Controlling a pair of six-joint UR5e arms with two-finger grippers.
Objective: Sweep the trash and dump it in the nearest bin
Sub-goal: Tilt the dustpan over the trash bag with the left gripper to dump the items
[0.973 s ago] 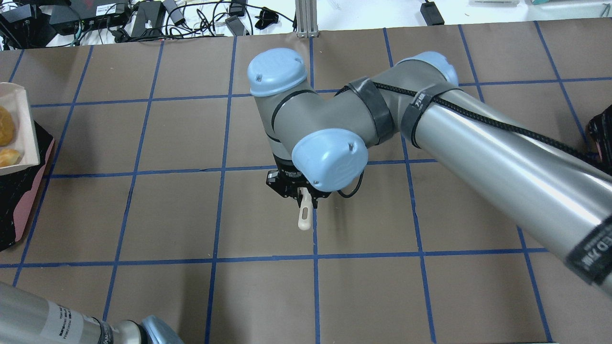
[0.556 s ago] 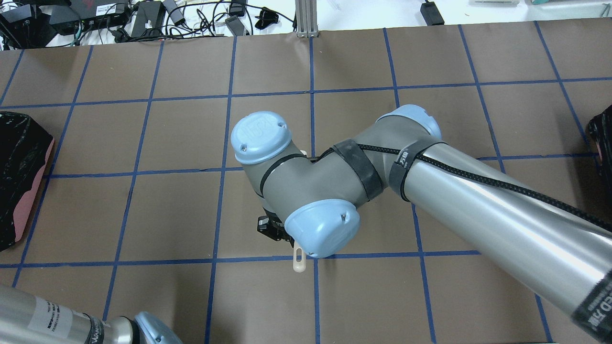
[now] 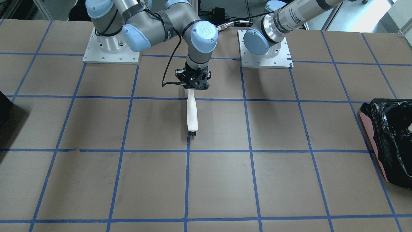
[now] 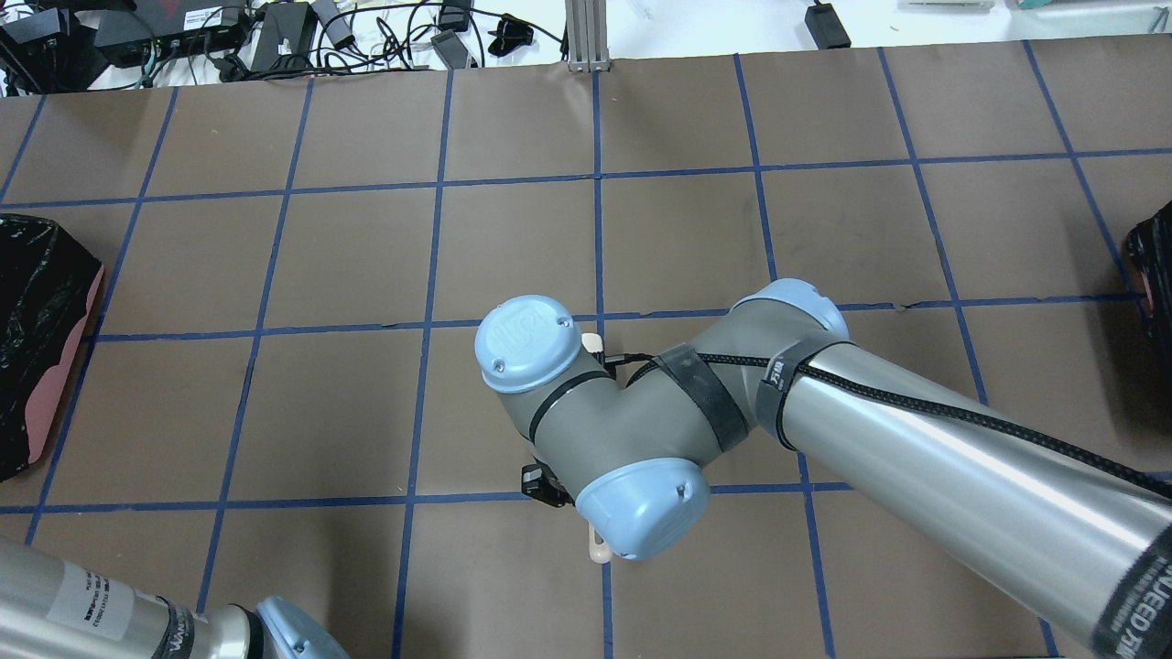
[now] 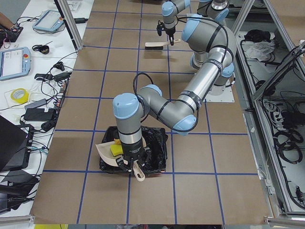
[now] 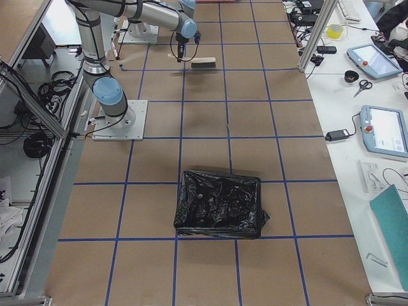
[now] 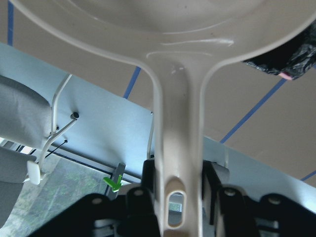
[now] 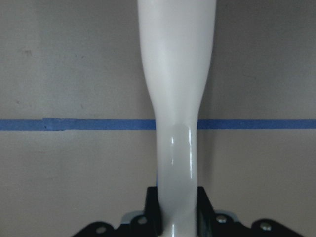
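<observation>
**Left to right.** Bin (image 4: 37, 302), at the table's left end. A second ago the overhead view showed you a corner of the dustpan above it, carrying the roll and croissant. That view now shows only the black liner. The left-end camera places the dustpan (image 5: 106, 151) at the bin, apparently over its liner, with the yellow wedge (image 5: 116, 150) and a tan piece (image 5: 116, 141) on it (roll or croissant, too small to tell). Read the dump as begun, not finished.

The left gripper (image 7: 178, 174) is clamped on the dustpan's handle.

Centre: the right gripper (image 8: 177, 205) grasps the brush (image 3: 192, 112) by its white handle. It has drawn back toward the robot's base, well apart from the bin, so you may judge the sweeping done.
</observation>
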